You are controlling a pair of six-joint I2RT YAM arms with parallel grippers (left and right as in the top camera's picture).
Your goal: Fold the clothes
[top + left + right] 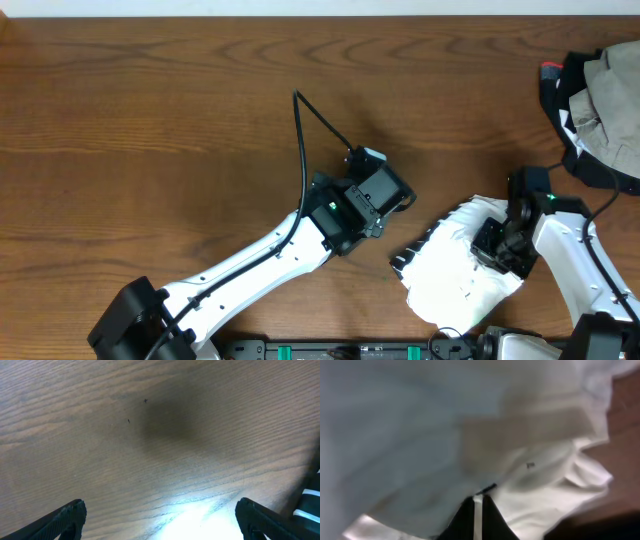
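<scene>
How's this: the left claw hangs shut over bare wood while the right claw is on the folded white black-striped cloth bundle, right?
No: the left claw is open, fingers wide apart over the brown wooden table, per the left wrist view. The right claw is on the folded white black-striped cloth bundle.

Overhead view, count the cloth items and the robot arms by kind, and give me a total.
Folded white garment, black stripes showing: 1
Beige cloth heap: 1
Robot arms: 2, left arm and right arm
Total: 4
</scene>
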